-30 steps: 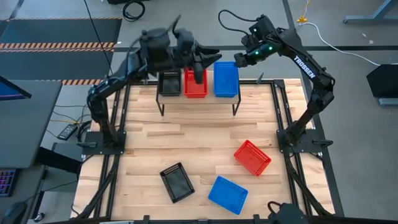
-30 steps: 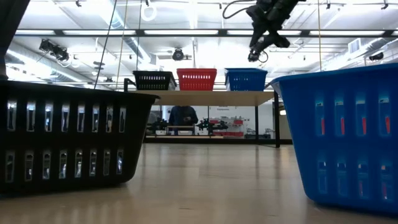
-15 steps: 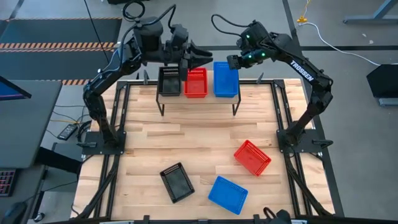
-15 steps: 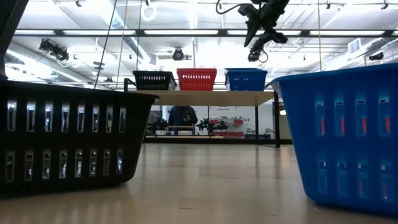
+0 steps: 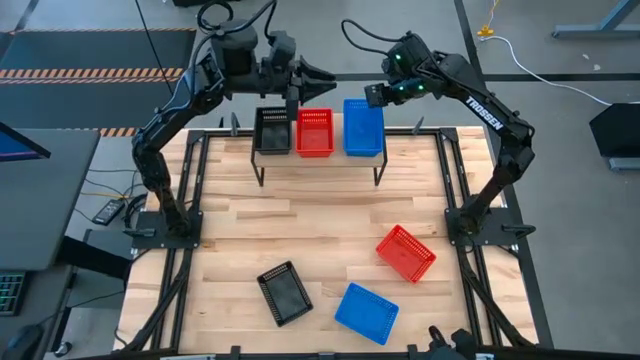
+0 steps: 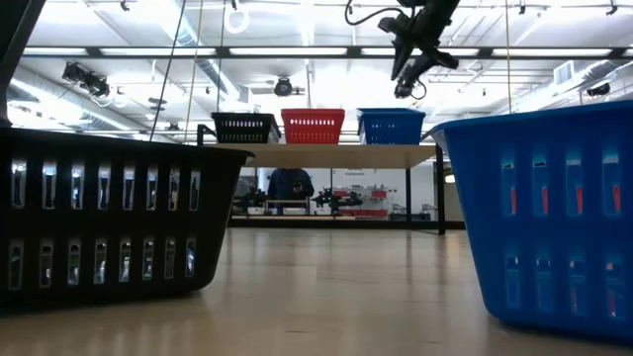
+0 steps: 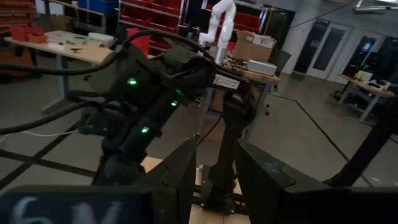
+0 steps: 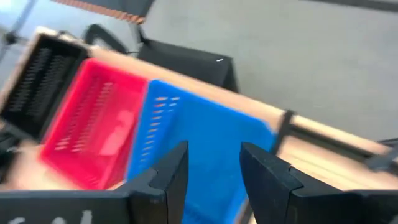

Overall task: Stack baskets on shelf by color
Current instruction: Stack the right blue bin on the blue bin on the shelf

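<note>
While both arms hang over the shelf, left gripper parted above red basket | low: baskets below right gripper | right wrist: fingers apart, blue basket beneath

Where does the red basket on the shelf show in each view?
High view: red basket mid-shelf, between black and blue.
Low view: centre, atop the shelf.
Left wrist view: not in it.
Right wrist view: beside the blue basket.
Shared landmark: the blue basket.
</note>
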You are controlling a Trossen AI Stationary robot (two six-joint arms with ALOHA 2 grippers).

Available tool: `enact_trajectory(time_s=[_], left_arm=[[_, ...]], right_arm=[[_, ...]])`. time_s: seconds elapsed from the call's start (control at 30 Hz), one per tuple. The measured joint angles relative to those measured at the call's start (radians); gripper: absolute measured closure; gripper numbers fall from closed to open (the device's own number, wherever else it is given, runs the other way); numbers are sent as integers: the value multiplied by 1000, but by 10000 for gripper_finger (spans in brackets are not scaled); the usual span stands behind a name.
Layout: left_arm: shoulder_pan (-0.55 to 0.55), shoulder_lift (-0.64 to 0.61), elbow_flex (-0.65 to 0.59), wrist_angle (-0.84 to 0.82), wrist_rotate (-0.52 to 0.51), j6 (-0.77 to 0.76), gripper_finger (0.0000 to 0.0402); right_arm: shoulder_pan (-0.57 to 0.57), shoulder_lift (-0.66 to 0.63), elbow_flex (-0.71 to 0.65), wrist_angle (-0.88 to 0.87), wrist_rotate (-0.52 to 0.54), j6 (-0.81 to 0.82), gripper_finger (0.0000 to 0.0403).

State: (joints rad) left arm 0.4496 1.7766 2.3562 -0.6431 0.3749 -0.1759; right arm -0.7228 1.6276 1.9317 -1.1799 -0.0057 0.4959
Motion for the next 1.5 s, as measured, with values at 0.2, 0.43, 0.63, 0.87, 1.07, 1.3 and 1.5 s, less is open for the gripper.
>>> enact_trajectory(time_s=[0.2,0.43,0.63,0.87,1.07,1.3,1.5], left_arm=[[4,1,0,-38,0,48,285],[4,1,0,-79,0,56,285],[-1,1,0,-80,1,44,285],[-4,1,0,-79,0,25,285],[-14,1,0,-79,1,22,285],[-28,1,0,-63,0,3,285],[-34,1,0,-64,-1,-3,285]], right_arm=[[5,11,-8,-25,77,-51,254],[13,14,-64,-76,66,5,254],[14,14,-98,-42,66,16,254],[9,14,-185,47,66,6,254],[1,15,-222,54,65,-10,255],[-1,14,-222,65,65,-24,289],[-1,14,-222,65,53,-25,356]])
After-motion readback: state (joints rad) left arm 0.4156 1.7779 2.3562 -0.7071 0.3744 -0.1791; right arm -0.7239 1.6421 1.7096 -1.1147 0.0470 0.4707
